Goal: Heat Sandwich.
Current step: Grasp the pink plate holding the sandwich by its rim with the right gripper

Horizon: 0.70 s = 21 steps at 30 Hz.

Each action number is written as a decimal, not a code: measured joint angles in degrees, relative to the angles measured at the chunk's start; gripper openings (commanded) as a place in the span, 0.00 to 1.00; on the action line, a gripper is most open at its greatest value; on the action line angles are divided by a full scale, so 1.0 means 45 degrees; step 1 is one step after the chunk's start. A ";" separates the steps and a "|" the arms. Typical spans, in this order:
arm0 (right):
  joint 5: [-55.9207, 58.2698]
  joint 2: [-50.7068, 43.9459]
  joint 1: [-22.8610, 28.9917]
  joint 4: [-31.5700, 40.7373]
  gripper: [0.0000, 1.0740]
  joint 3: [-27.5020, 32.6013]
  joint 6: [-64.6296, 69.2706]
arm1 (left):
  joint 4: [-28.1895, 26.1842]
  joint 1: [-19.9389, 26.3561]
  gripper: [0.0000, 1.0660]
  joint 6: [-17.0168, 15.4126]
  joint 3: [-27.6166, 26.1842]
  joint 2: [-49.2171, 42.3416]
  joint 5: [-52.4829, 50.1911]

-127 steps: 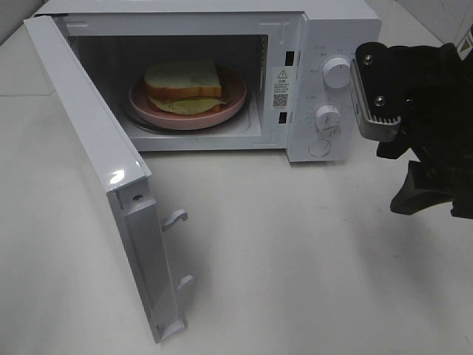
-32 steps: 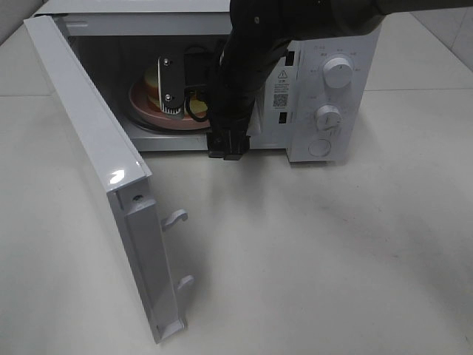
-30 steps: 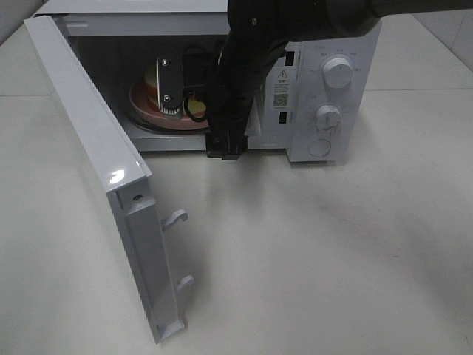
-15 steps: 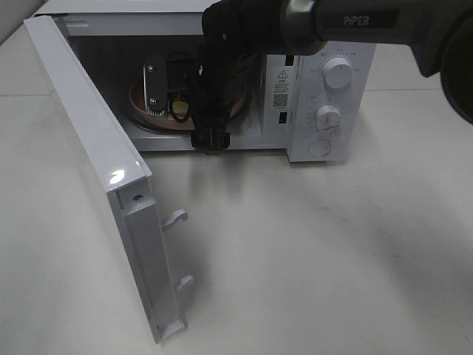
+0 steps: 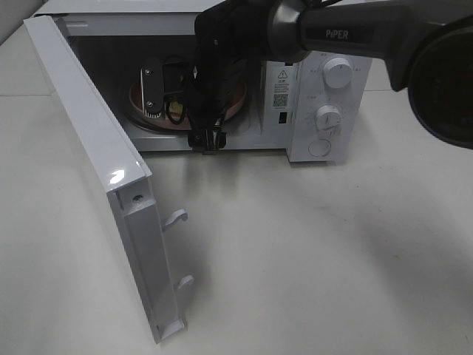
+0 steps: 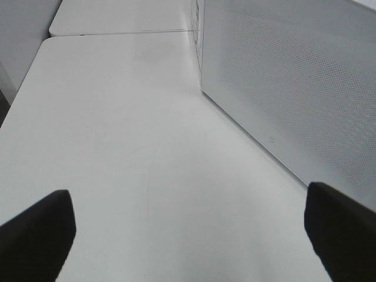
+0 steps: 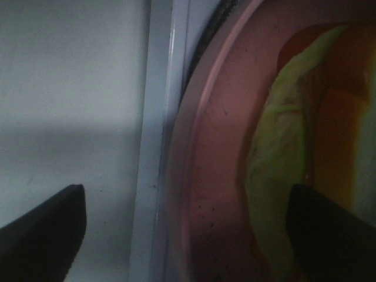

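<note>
In the right wrist view the sandwich [image 7: 276, 170] shows close up as a yellow-green and orange filling edge, lying on the round pink plate [image 7: 211, 164]. In the exterior high view the black right arm hides the sandwich; only bits of the plate [image 5: 235, 100] show inside the open microwave [image 5: 295, 44]. My right gripper [image 5: 174, 102] is inside the cavity, open, jaws spread over the plate's near rim, holding nothing. My left gripper [image 6: 188, 241] is open over bare table beside a white perforated wall [image 6: 294, 88].
The microwave door [image 5: 96, 163] swings wide open toward the front left, its latch hooks [image 5: 176, 217] sticking out. Two white knobs [image 5: 338, 72] and a round button [image 5: 319, 147] sit on the right panel. The white table [image 5: 310, 259] spreads in front.
The right arm has shifted left and deeper into the microwave cavity, its silver finger now nearer the left wall. The jaws stayed open. The door did not move.
</note>
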 measured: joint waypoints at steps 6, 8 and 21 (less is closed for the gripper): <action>0.0229 0.0535 0.0000 -0.0013 0.78 -0.0675 -0.0064 | 0.0000 0.0000 0.97 0.0000 0.0000 0.0000 0.0000; 0.0357 0.0700 0.0000 0.0000 0.66 -0.0815 -0.0064 | 0.0000 0.0000 0.97 0.0000 0.0000 0.0000 0.0000; 0.0497 0.0738 0.0013 -0.0064 0.00 -0.0942 -0.0293 | 0.0000 0.0000 0.97 0.0000 0.0000 0.0000 0.0000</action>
